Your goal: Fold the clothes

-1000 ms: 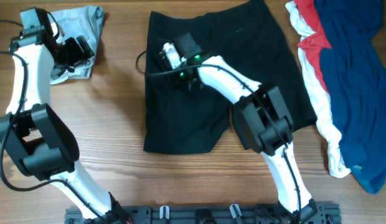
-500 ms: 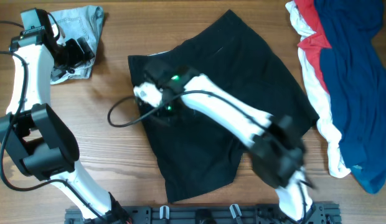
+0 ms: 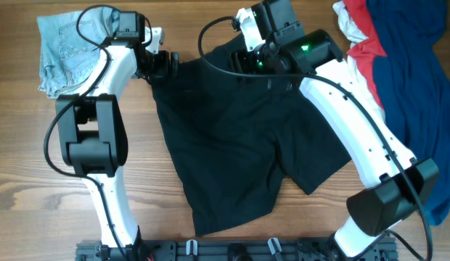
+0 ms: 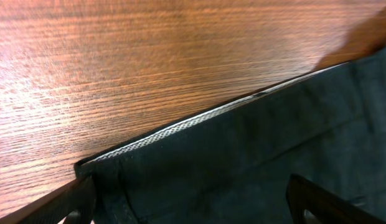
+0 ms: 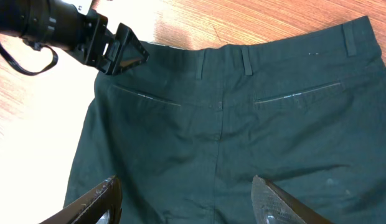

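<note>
Black shorts (image 3: 232,145) lie spread flat on the middle of the table (image 3: 36,167). Waistband is toward the table's far edge, both legs toward the near edge, and the whole garment sits skewed, legs swung to the right. Back side is up: belt loops and two welt pockets show in the right wrist view. A strip of pale mesh lining peeks out along the waistband edge in the left wrist view.

Left gripper (image 3: 163,65) is at the waistband's left corner near the table's far edge. Its fingers (image 4: 71,200) are spread wide, one each side of that corner, with nothing pinched between them. Can't tell if they touch the cloth.

Right gripper (image 3: 248,62) is over the waistband's middle. Its fingers (image 5: 99,198) are apart with only flat fabric below and no grasp. The tips are well above the cloth.

Light-blue denim shorts (image 3: 65,47) lie bunched at the table's far left corner. A pile of navy, red and white garments (image 3: 406,94) runs along the table's right edge, just beside the black shorts' right leg.
</note>
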`<action>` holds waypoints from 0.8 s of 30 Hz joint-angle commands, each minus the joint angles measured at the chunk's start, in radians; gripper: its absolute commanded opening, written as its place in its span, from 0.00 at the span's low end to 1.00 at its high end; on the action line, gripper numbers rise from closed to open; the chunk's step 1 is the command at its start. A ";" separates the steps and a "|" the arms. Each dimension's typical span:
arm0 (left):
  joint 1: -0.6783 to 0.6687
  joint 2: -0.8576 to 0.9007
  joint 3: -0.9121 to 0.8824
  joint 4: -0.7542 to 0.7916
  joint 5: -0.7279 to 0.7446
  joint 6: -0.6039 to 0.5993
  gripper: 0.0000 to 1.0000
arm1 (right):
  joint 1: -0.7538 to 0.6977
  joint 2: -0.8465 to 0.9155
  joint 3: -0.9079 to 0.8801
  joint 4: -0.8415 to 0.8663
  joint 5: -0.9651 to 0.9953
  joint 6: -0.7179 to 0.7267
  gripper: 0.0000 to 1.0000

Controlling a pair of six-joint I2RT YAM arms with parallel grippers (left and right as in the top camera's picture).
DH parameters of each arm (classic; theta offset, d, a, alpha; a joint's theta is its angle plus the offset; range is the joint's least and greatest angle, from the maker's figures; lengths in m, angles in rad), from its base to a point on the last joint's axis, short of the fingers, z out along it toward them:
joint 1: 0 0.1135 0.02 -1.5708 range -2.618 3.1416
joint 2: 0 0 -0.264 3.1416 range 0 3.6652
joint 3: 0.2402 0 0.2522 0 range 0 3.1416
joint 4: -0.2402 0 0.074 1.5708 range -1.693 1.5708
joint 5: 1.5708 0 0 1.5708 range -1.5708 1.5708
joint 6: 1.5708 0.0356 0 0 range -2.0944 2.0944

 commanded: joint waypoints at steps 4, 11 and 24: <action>0.005 0.026 0.014 -0.017 -0.068 0.021 0.94 | -0.002 0.027 -0.027 0.034 0.013 -0.003 0.68; 0.005 0.080 0.014 -0.077 -0.127 0.011 0.54 | -0.002 0.030 -0.031 0.048 0.014 -0.004 0.68; 0.302 0.080 0.014 -0.456 -0.194 -0.317 0.19 | -0.002 0.043 -0.031 0.079 0.015 0.005 0.68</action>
